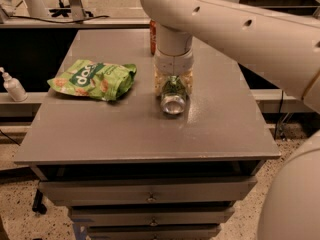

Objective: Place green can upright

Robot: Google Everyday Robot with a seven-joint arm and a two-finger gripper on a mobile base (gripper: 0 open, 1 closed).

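Table (100, 129): claw (173, 89) clamps lying green can (173, 104); red can (152, 35) half-hidden.

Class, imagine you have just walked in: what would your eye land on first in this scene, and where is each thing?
The big cream robot arm sweeps in from the upper right, with its gripper right over a green can. The can lies on its side in the middle of the table, silver end towards the camera. Next comes the bright green snack bag on the left.
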